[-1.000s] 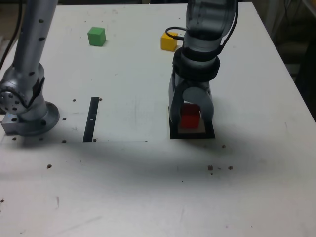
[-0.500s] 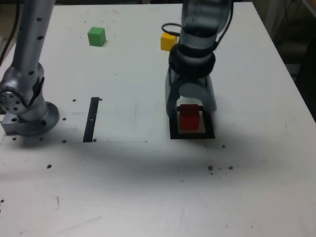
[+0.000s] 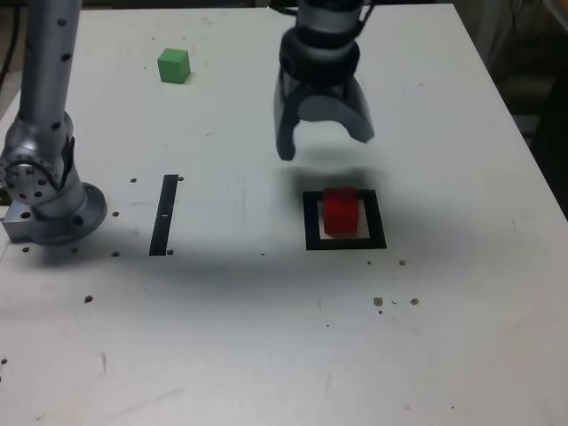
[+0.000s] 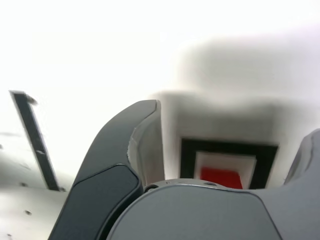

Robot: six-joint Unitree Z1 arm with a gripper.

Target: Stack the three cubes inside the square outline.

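— Is the red cube (image 3: 340,211) sitting inside the square outline (image 3: 310,224), ready as the base?
— Yes. Just beyond it the gripper (image 3: 324,140) is hanging wide open, holding nothing. The green cube (image 3: 174,65) is waiting far beyond, unstacked.

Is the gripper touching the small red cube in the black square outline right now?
Apart. The exterior view shows the gripper raised, jaws open, with bare white table between it and the small red cube inside the black square outline.
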